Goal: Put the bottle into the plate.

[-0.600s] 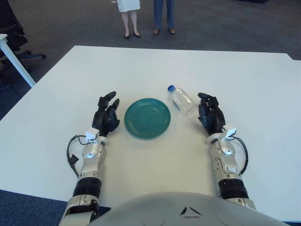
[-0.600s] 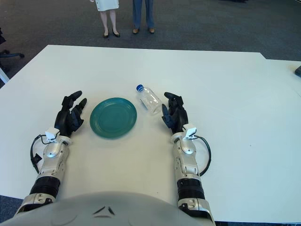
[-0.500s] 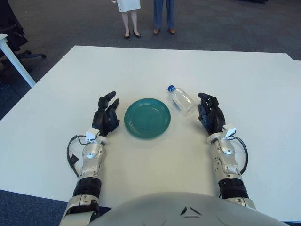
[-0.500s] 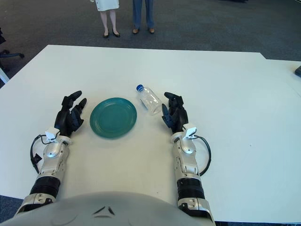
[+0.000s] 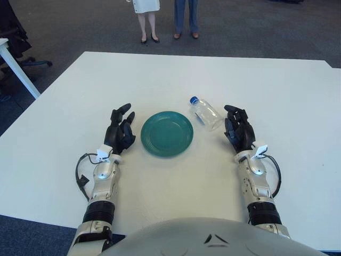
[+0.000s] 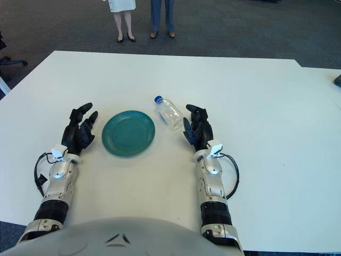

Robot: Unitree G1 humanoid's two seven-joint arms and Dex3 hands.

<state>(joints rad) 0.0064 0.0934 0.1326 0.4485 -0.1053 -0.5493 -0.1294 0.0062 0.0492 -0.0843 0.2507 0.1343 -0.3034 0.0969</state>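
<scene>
Two people (image 5: 166, 16) stand beyond the far edge of the white bench (image 5: 277, 96), cut off above the knees so only legs and shoes show. At the bottom edge the robot's own grey body hides the near strip of the bench and both upper arms.

The bottle (image 5: 205, 113) is clear plastic with a blue cap (whether anything is inside is hard to make out). It lies on its side on the bench, cap pointing away and to the left, just beside the green plate's (image 5: 167, 133) far right rim and not on it.

The right hand (image 5: 238, 130) shows just right of the bottle's base, fingers loosely spread and grasping nothing; whether it touches the bottle I cannot tell. The left hand (image 5: 120, 133) shows just left of the plate, fingers likewise relaxed and empty.
</scene>
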